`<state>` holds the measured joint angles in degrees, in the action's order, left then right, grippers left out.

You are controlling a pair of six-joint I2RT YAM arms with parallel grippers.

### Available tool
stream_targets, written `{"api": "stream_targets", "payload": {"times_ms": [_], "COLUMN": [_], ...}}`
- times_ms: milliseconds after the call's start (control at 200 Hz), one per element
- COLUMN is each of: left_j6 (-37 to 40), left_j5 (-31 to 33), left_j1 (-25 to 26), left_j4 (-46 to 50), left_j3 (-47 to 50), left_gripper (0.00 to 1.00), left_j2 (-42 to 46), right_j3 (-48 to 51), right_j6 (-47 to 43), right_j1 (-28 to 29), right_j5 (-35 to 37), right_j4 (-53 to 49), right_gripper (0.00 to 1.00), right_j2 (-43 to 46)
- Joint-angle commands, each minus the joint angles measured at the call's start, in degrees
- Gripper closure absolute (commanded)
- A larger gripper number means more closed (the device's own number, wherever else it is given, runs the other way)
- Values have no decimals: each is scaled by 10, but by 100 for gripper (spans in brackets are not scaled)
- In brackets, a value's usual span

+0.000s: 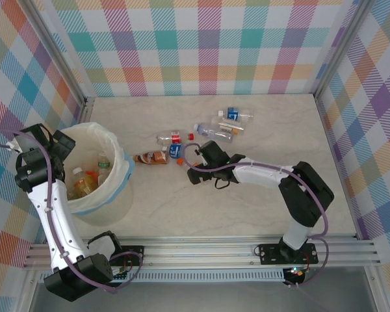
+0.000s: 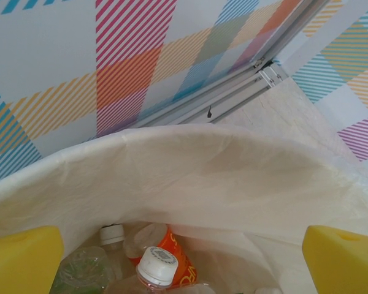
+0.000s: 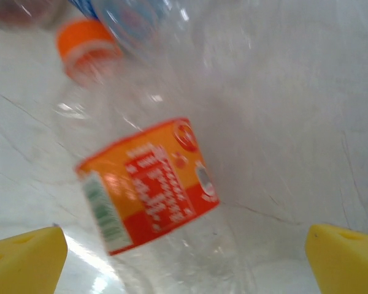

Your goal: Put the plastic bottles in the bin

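The bin, a round cream tub with a white liner, stands at the left with several plastic bottles in it, among them an orange-labelled one and a white-capped one. My left gripper hangs open over the bin's left rim, its yellow fingers holding nothing. On the table, my right gripper is open and low over a clear bottle with an orange-red label and an orange cap. This bottle lies between the spread fingers. More bottles lie nearby: brown-labelled, red-labelled, blue-labelled.
A further cluster of bottles lies towards the back of the marble-look table. Checked walls and metal frame posts close in the sides and back. The right arm stretches across the table's middle.
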<state>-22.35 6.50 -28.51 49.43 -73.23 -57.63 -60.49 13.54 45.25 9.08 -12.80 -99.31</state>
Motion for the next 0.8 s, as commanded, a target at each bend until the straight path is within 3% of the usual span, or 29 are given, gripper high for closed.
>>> {"api": "stream_targets", "payload": {"times_ms": [0,185,275,435,590,795], "left_j6": [13,7,-6,-27,-29,-37], "left_j5": [-56,-161,-185,-180,-136,-119], "left_j1": [-9,-2,21,100,200,296], "left_j4": [-4,-10,-7,-13,-9,-25], "left_j3": [-26,-45,-60,-81,-113,-135], "left_gripper": [0,0,0,0,0,0], "left_j2": [16,29,29,26,18,8], "right_j3": [-27,-43,-49,-41,-3,65], "right_j6": [-43,-60,-68,-71,-84,-98], "right_j1": [-6,-15,-15,-14,-13,-8], "right_j5": [-3,0,1,14,18,6], "right_j4": [-49,-54,-52,-33,4,68], "right_gripper": [0,0,7,27,43,47], "right_j2": [-29,-76,-94,-95,-35,81]}}
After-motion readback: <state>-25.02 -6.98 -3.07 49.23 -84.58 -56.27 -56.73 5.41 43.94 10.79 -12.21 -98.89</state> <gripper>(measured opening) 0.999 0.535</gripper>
